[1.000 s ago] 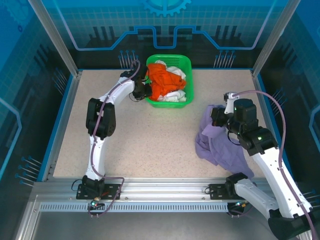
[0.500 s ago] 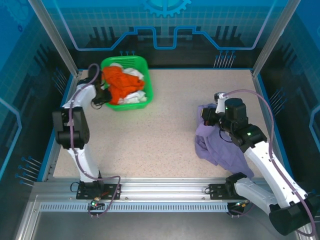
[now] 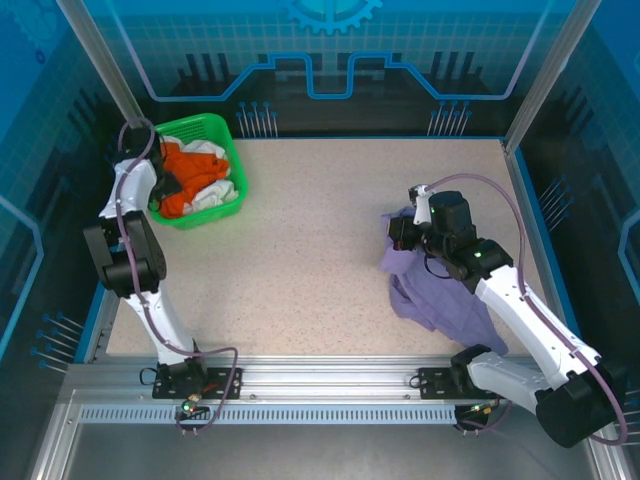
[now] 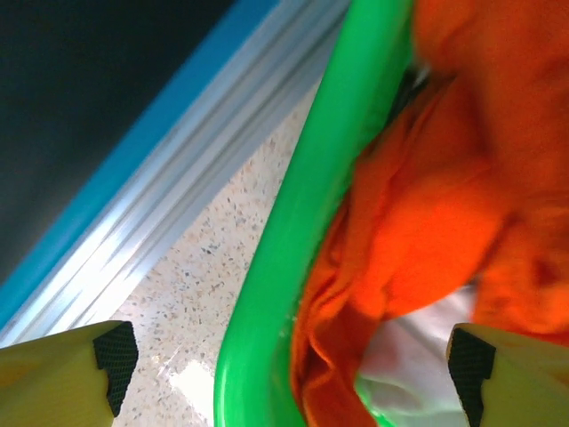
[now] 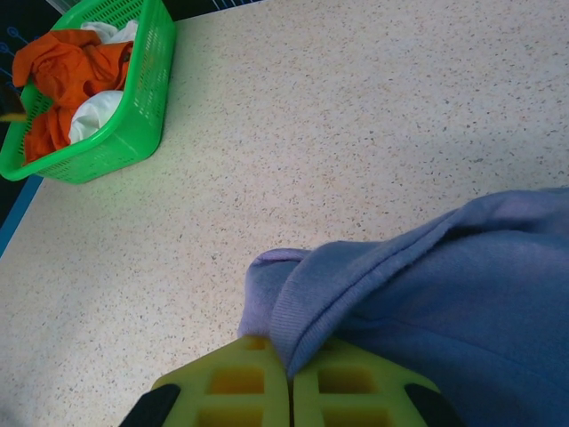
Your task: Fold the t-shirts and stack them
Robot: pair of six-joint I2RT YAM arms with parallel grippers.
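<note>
At far-left corner, green basket (image 3: pixel 200 218) holds orange shirt (image 3: pixel 185 170), perhaps white shirt (image 3: pixel 212 195).

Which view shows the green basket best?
Top external: nearly the whole basket shows, at the table's far left corner, with orange and white shirts inside. Right wrist shows it small and cut at the frame edge; left wrist shows a stretch of rim up close.

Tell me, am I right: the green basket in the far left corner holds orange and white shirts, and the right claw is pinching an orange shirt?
Not quite: the right gripper is pinching the purple shirt, not an orange one, as the right wrist view shows. The rest is right.
</note>
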